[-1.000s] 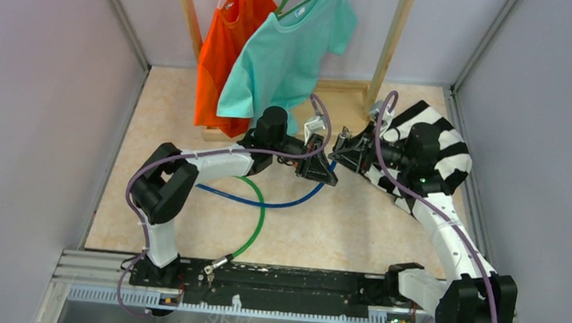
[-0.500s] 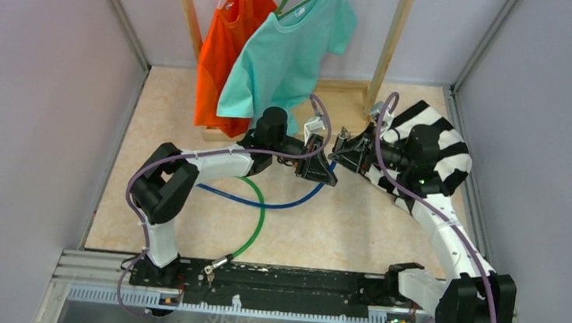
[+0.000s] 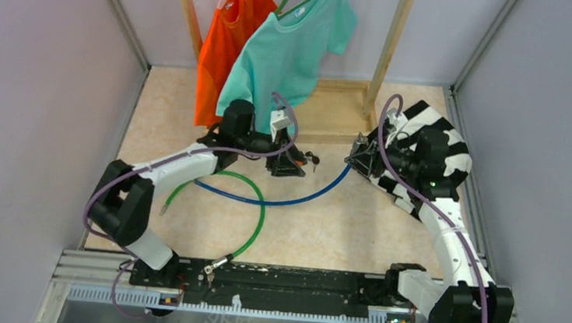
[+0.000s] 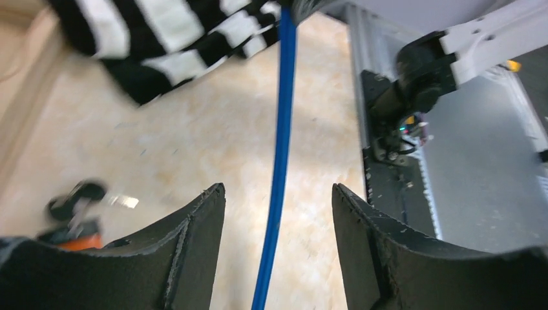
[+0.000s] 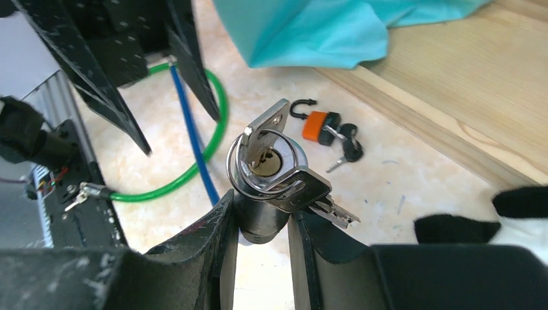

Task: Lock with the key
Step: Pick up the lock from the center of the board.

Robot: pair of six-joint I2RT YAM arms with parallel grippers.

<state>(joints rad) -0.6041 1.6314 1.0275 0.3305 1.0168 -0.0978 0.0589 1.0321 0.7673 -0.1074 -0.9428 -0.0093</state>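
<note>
- lock cylinder (image 5: 260,218): dark metal barrel, upright, clamped in my right gripper (image 5: 262,213).
- key (image 5: 266,132): silver, seated in the keyway, with a ring and spare key (image 5: 304,186) hanging from it.
- blue cable (image 3: 279,201): trails from the barrel across the floor.

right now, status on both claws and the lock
Left claw open, nothing in its gap. Right claw shut on the lock, key in it. Orange padlock on the floor, apart.

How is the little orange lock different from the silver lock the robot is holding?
The orange lock lies on the table; the silver lock is pinched in the right gripper. The orange lock is boxy with a hook on top; the silver lock is round like a tube. Both have keys at them.
</note>
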